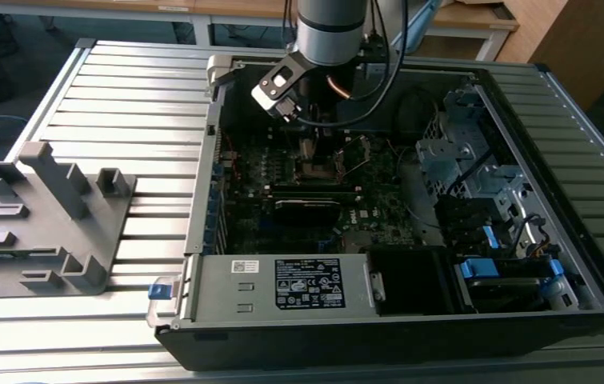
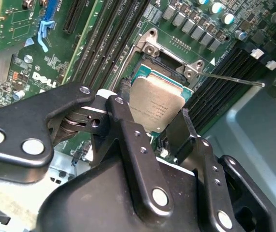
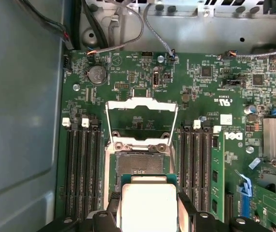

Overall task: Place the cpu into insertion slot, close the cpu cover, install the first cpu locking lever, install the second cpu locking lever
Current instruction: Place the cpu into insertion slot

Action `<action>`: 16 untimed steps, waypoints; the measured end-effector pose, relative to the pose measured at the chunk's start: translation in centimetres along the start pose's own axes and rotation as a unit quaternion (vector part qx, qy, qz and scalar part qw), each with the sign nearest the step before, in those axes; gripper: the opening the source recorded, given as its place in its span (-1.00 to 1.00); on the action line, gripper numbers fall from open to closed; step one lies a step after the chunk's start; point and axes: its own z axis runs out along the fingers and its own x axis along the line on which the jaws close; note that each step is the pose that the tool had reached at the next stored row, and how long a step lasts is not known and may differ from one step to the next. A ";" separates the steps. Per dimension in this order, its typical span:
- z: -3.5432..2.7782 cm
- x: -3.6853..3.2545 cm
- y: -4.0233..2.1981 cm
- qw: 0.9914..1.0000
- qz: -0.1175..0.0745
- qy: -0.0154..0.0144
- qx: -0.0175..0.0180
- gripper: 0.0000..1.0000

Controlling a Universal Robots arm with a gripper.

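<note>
Got the claw [image 2: 150,110] clamped on the cpu [image 2: 157,96], fingers [image 2: 123,123] pinching two opposite edges, spread just as wide as the chip. Holding it right over one edge of the slot [image 3: 140,166], not seated. Seeing the cover [image 3: 140,103] flipped open off the slot, and a thin lever [image 2: 235,79] sticking out nearby. In the exterior view, reaching down into the open case [image 1: 203,200], with a grey fixture [image 1: 56,192] off on the exterior view's left. Counting one cpu, one slot, one cover, and two banks of memory slots [image 3: 82,169] flanking the slot.
</note>
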 end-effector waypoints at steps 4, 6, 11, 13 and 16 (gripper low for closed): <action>0.22 0.00 0.00 1.000 0.000 0.000 0.000 0.08; 0.36 -0.01 0.07 1.000 0.000 0.000 0.000 0.08; 0.81 -0.01 0.10 1.000 0.000 0.000 0.000 0.08; 0.96 0.10 0.13 1.000 0.000 0.000 0.000 0.08; 1.53 0.40 0.12 1.000 0.000 0.000 0.000 0.08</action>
